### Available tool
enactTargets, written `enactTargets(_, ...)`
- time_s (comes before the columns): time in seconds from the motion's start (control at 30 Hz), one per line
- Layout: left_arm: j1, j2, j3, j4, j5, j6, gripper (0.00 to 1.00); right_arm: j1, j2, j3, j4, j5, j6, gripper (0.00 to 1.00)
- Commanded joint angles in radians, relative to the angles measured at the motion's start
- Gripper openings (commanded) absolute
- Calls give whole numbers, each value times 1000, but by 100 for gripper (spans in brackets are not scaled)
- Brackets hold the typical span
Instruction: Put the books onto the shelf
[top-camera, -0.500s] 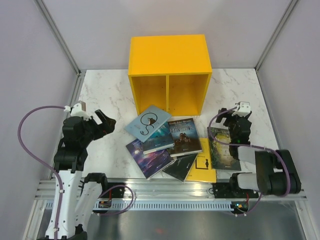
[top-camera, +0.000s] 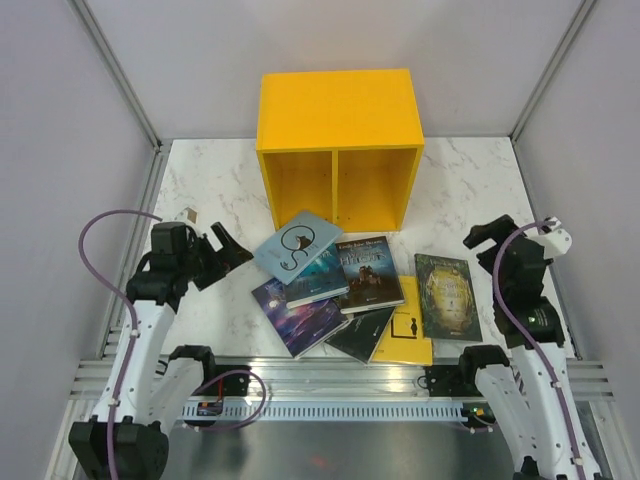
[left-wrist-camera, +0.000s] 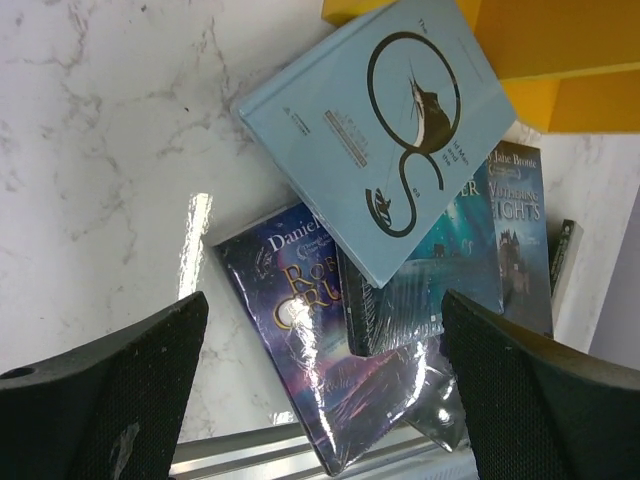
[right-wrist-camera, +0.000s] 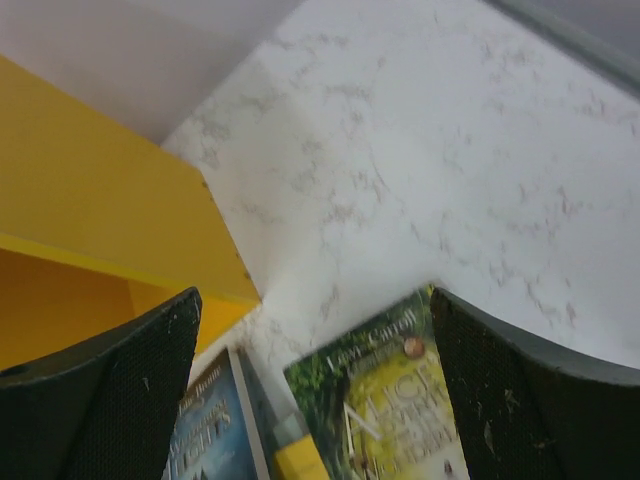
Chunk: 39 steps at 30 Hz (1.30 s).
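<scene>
I have both pincers spread wide and holding nothing. The left pincer hangs just beside the heap's left edge, and the right pincer is above the bench, near the green book.

No book is on the yellow shelf yet; all of them lie flat on the bench in front of it.

My worry is the overlap. The light blue cat book rests on the teal book and the purple book, so pulling a lower one would likely drag the rest. The purple cover looks glossy, perhaps wrapped, and could slip between the pads. Thin books lying flat give little edge to pinch.

I count seven books: those four, the dark Wuthering Heights, a black book and a yellow book. There is one shelf with two compartments, and two arms. From above I can see that the green book touches the yellow one.
</scene>
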Motion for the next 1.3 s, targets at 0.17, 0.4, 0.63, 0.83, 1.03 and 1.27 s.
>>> enactTargets(0.17,-4,111,-160,239,177,-181,100,2,108,36,-529,-350,150,95)
enactTargets(0.4,-27,158,-343,518,158,-302,100,5,-27,46,-575,-410,117,95)
enactTargets(0.63,-101,213,-458,794,28,-477,100,21,-33,19,-610,-453,105,94)
enactTargets(0.83,-108,389,-481,1013,-6,-552,98,22,-50,20,-629,-450,91,94)
enactTargets(1.03,-125,479,-421,1031,-40,-557,91,22,-48,20,-644,-438,74,93)
enactTargets(1.27,-125,560,-357,1047,-66,-527,83,24,-39,8,-645,-435,65,93)
